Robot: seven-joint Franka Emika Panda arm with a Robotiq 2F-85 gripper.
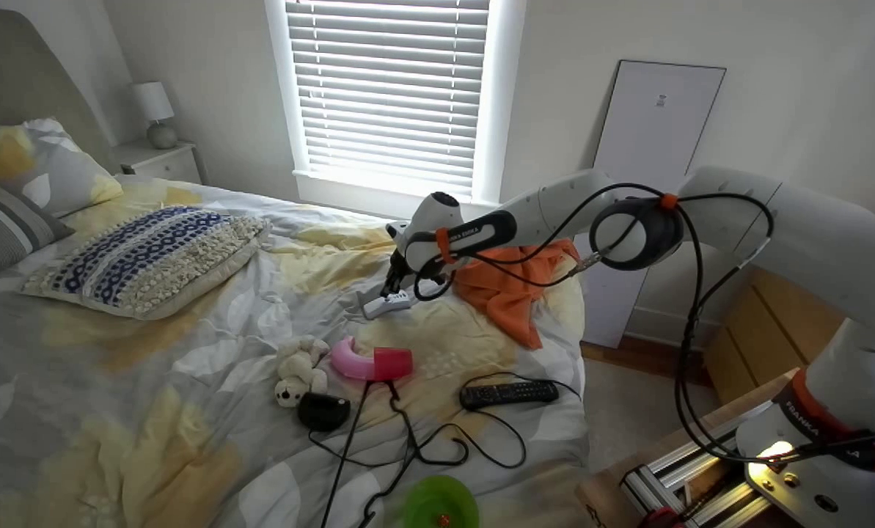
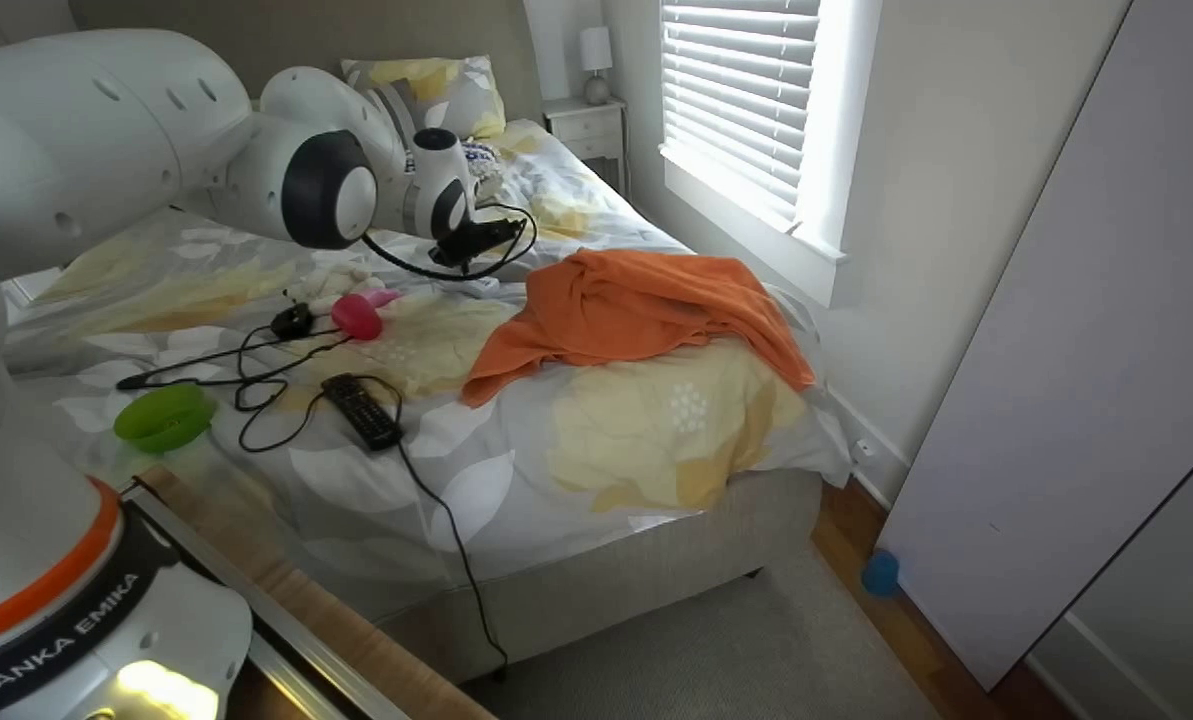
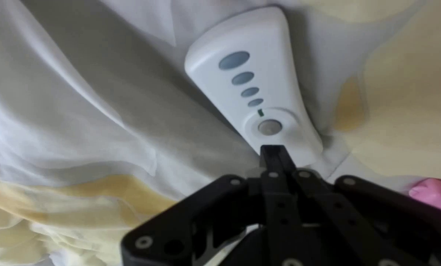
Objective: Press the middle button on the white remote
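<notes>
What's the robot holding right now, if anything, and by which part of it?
Nothing: the pincer is shut empty, and the white remote lies on the bed below.

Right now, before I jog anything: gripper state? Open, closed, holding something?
Gripper: closed, nothing visible in its grip; the white remote is not held. Whether the tips touch it can't be told.
</notes>
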